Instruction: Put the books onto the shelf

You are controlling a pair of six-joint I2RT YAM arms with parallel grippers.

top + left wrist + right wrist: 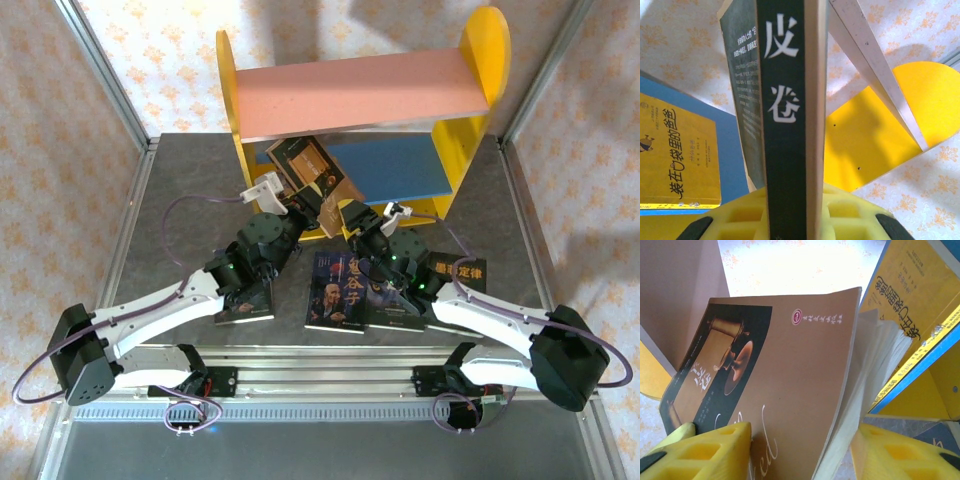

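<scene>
Dealing here with the tan-brown book [315, 168], propped at a tilt at the front of the blue lower board [405, 170] of the shelf [360, 95], not yet squared in. Looks light and thin, with a soft cover and pages fanning loose on the open side in the right wrist view, so probably floppy if pinched near the fore-edge. Better taken close to the dark spine [785, 125], likely the stiffest part, and low down. Judging the glossy cover a little slippery, though foam should bite well enough. Pinched by the left gripper [790, 222], clamped across the spine end with yellow pads [740, 215] on both sides. Straddled as well by the right gripper [800, 455], jaws parted, one pad before the front cover, a gap showing between the fanned pages and the other; no firm hold visible there. Just beside, in the same tier, a yellow book [677, 150] against the blue board. Further out, on the table [180, 180], four more books [335, 290] lying flat between the arms and the shelf, one partly under the left arm; those not yet shelved.
</scene>
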